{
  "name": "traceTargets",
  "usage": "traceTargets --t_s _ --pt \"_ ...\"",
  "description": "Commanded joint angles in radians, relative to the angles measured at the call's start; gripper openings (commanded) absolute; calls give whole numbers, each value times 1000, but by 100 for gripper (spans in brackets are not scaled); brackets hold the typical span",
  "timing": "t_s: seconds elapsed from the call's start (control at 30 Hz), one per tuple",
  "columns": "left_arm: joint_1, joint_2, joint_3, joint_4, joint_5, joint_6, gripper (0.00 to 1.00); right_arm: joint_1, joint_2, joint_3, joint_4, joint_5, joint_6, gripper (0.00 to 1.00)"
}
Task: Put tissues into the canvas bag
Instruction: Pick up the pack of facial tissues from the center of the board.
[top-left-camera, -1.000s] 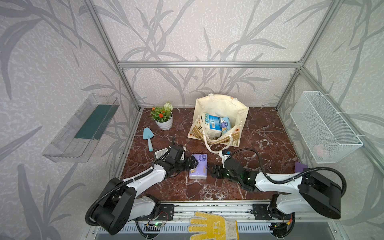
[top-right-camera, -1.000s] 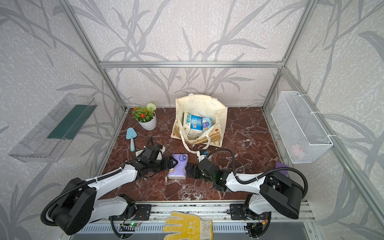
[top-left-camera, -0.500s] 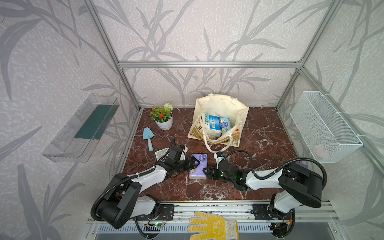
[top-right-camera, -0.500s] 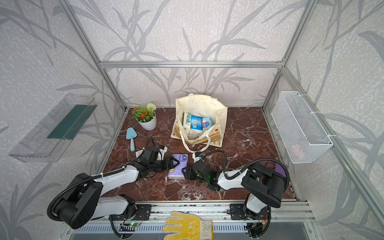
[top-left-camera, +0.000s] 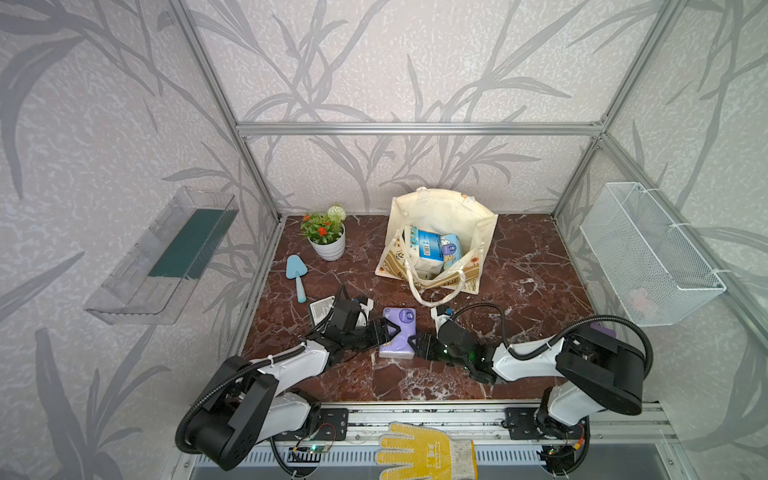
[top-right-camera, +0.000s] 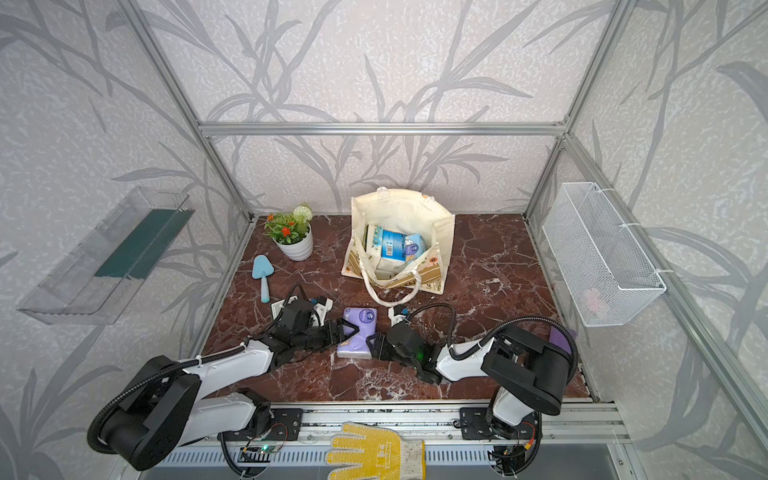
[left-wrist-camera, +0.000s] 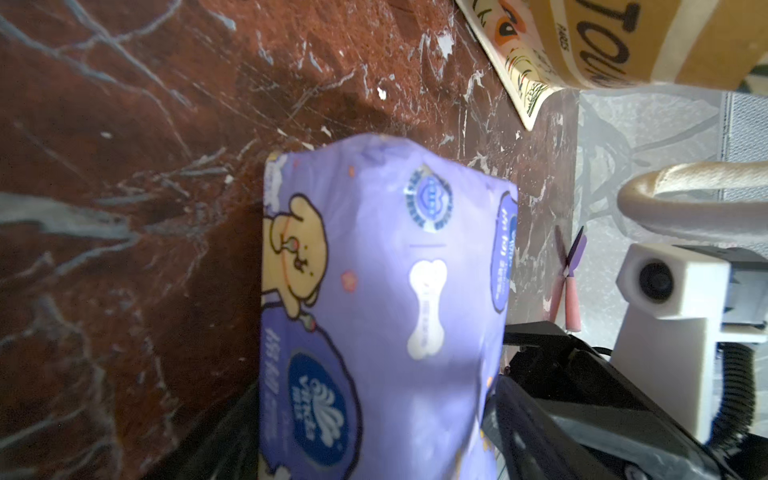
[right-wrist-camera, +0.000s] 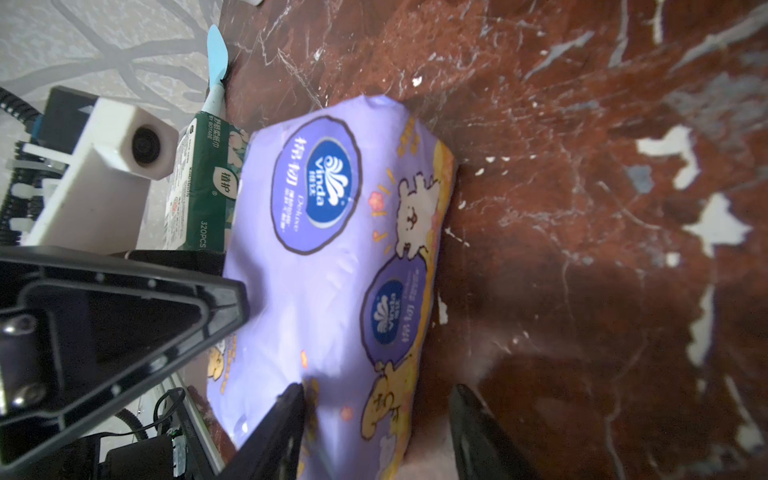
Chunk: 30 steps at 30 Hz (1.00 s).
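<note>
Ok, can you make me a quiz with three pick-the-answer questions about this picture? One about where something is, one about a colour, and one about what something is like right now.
1. Where is the purple tissue pack?
A. On the table, outside the bag.
B. In the wire basket.
C. In the flower pot.

2. What colour is the little shovel?
A. Red.
B. Black.
C. Light blue.

3. How is the bag right now?
A. Folded flat and empty.
B. Open at the top with a blue pack inside.
C. Tied shut.

Answers:
1 A, because it lies on the marble top, apart from the bag.
2 C, because both top views show its blade and handle pale blue.
3 B, because the top views look straight into its open mouth.
</note>
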Motion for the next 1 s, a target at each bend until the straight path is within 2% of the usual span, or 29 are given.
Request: traceTargets --t_s 0.0,0.57,0.93,0.97 --pt "0 -11 -12 60 29 -40 84 -4 23 -22 -10 18 22 55" --pt "-20 55 16 176 65 -72 79 -54 -10 -57 -28 12 24 54" --pt "-32 31 29 166 45 -90 67 -56 -35 -59 -30 17 6 55" --pt "-33 28 32 163 46 -91 63 -56 -36 -57 -32 12 1 55"
